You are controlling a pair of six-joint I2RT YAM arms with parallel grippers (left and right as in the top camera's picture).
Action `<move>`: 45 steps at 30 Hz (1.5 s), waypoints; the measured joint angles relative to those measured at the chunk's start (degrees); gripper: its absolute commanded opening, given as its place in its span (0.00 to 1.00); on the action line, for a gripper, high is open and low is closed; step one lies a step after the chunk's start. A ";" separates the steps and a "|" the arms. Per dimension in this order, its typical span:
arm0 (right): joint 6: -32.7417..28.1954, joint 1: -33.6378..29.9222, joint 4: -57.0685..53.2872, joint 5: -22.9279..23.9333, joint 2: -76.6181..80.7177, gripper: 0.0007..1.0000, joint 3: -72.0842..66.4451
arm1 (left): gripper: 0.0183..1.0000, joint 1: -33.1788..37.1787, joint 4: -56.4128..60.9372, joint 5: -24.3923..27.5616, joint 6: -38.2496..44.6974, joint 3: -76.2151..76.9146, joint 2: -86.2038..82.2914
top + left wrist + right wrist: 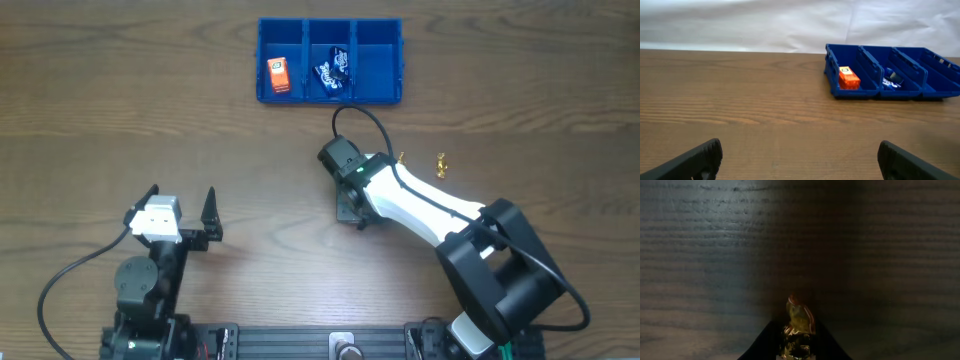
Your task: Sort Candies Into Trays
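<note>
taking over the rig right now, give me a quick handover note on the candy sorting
Left gripper: open, empty, over bare table on the left side.
Right gripper: shut on a gold-wrapped candy, down near the table, short of the blue tray.
Done: the orange candy is in the tray's left compartment and the blue-wrapped candies are in the middle one. The right compartment is empty.
Left: drop the held candy in the tray, probably the empty right compartment. Then fetch the two loose gold candies lying on the table to the right of the right arm.
</note>
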 measured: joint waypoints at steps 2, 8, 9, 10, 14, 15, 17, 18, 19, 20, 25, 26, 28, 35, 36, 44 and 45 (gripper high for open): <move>0.04 0.00 0.57 0.00 -0.02 0.12 0.00 | 1.00 0.00 0.02 0.02 0.00 0.00 0.00; 0.09 0.00 -1.70 2.86 -4.70 0.09 1.38 | 1.00 0.00 0.02 0.02 0.00 0.00 0.00; 0.04 -0.09 -2.80 4.09 -6.10 0.09 2.64 | 1.00 0.00 0.00 0.02 0.02 0.00 0.00; -0.04 -0.35 -5.25 6.14 -7.98 0.08 5.99 | 1.00 0.00 0.00 0.00 0.02 0.00 0.00; -2.01 -3.85 -7.41 11.80 -9.92 0.09 19.93 | 1.00 0.00 0.02 0.02 0.02 0.00 0.00; -2.86 -4.83 -6.86 12.66 -9.73 0.09 22.56 | 1.00 0.00 0.02 0.02 0.00 0.00 0.00; -5.95 -8.20 -4.85 14.97 -8.09 0.09 30.21 | 1.00 0.00 0.02 0.00 0.00 0.00 0.00; -6.99 -9.35 -4.48 15.41 -6.97 0.09 32.65 | 1.00 0.00 0.02 0.00 0.00 0.00 0.00; -7.96 -10.21 -4.00 15.78 -5.79 0.09 34.64 | 1.00 0.00 0.02 0.02 0.02 0.00 0.00; -9.07 -11.47 -3.58 16.28 -3.87 0.09 37.35 | 1.00 0.00 0.02 0.02 0.02 0.00 0.00; -12.90 -15.21 -1.14 16.92 7.45 0.13 43.30 | 1.00 0.00 0.02 0.00 0.00 0.00 0.00; -13.20 -15.39 -0.37 16.74 8.81 0.16 43.32 | 1.00 0.00 0.02 0.02 0.02 0.00 0.00; -13.90 -15.65 1.31 16.28 11.91 0.21 43.32 | 1.00 0.00 0.02 0.02 0.00 0.00 0.00; -14.82 -15.69 4.11 15.65 13.90 0.32 43.60 | 1.00 0.00 0.02 0.02 0.00 0.00 0.00; -14.88 -15.69 4.11 15.65 13.90 0.45 43.60 | 1.00 0.00 0.02 0.00 0.02 0.00 0.00; -16.00 -15.69 3.65 14.86 13.90 0.73 43.60 | 1.00 0.00 0.02 0.02 0.02 0.00 0.00; -16.04 -15.69 3.65 14.80 13.86 0.73 43.60 | 1.00 0.00 0.00 0.00 0.00 0.00 0.00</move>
